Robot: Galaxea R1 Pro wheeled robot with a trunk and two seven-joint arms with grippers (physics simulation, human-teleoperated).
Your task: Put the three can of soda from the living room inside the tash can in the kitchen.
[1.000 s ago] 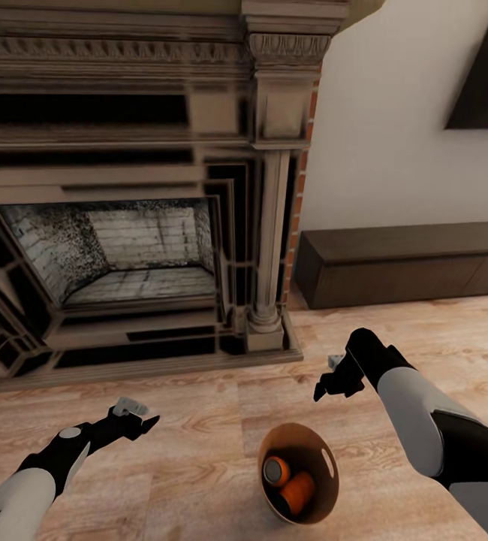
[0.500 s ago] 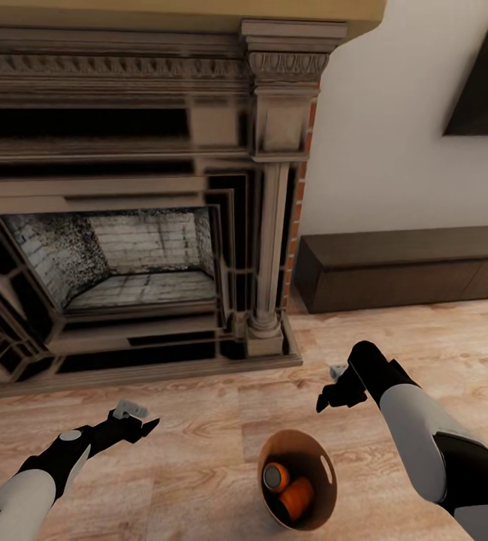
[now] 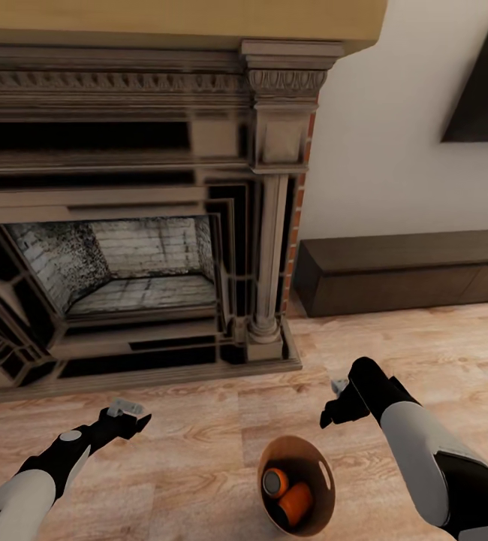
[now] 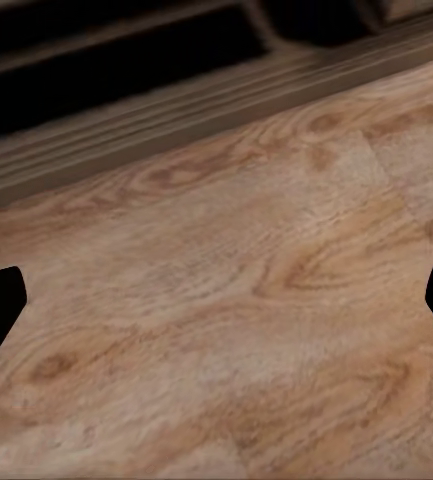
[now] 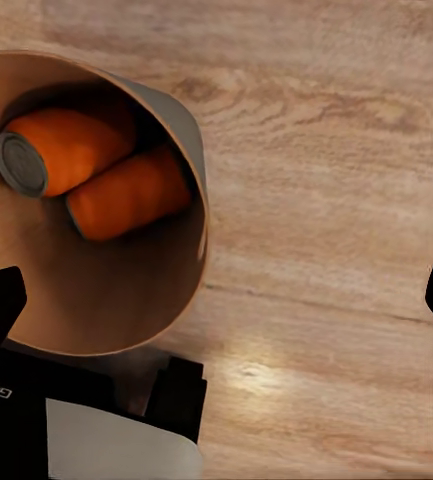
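Note:
The tash can [image 3: 325, 467], pale outside and brown inside, stands on the wood floor low in the head view, between my arms. Two orange cans of soda lie inside it, one showing its silver top [image 3: 275, 482] and the other [image 3: 297, 503] beside it. In the right wrist view the tash can [image 5: 106, 300] sits below my open right gripper [image 5: 216, 300], with both cans [image 5: 51, 150] [image 5: 131, 195] in view. My right gripper [image 3: 328, 413] hovers just above and beyond the rim. My left gripper [image 3: 135, 422] is open over bare floor [image 4: 216, 300], well to the left.
A large fireplace [image 3: 139, 225] with a stepped hearth fills the space ahead. A long low dark-brown cabinet [image 3: 409, 274] runs along the white wall at the right, under a black TV [image 3: 484, 90]. Open plank floor [image 3: 199, 451] surrounds the bin.
The whole picture has slid down a little, so the camera has moved. Both grippers stay open and hold roughly the same places beside the bin.

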